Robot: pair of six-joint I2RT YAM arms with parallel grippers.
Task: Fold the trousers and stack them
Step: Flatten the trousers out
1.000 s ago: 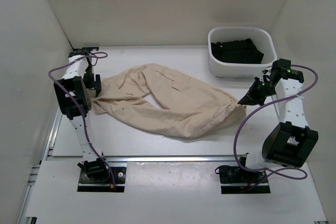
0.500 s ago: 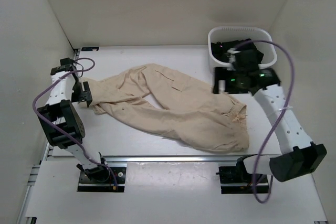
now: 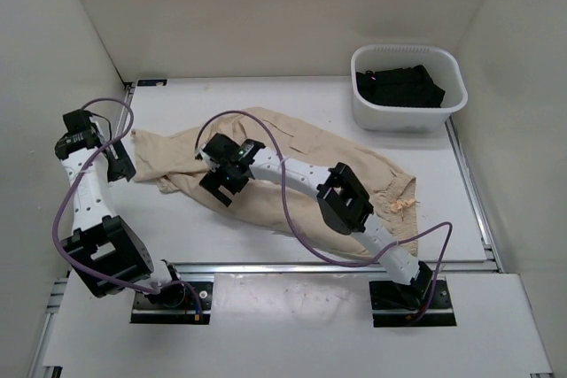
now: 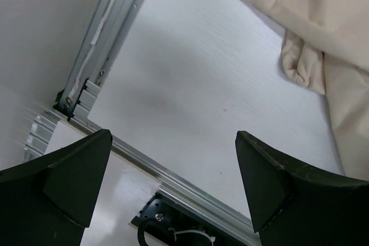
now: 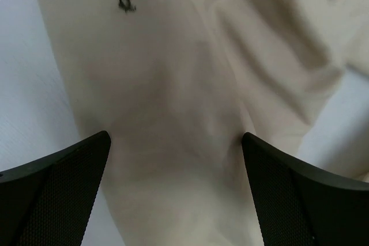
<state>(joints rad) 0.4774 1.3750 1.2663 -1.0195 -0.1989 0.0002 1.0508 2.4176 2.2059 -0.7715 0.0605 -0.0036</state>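
Pulling back toward the left wall since a second ago, the left gripper (image 3: 121, 164) is now hanging just off the leg-hem end of the long beige cotton trousers (image 3: 292, 161). Its fingers are standing wide apart and holding nothing, and its wrist camera is showing only bare white tabletop (image 4: 190, 67) and the grey aluminium rail (image 4: 104, 33), with a fold of fabric at the upper right. The right gripper (image 3: 223, 185), which was pinching the waistband out at the right a second ago, is now reaching far across to the left half of the garment. Its jaws are fully apart and empty over a flat stretch of cloth; whether the fingertips are touching it is hard to tell from the blurred wrist view. With both ends released, the trousers are lying slack and diagonal across the middle of the table, unfolded, so I judge the folding is only beginning and a fresh grasp is being set up. Further right, the gathered waistband (image 3: 403, 204) is sitting close to the front rail, leaving little room there, while open table is lying behind the garment. At the far right, the white plastic tub (image 3: 365, 111) of black garments (image 3: 399, 86) is standing near the cloth without touching it.
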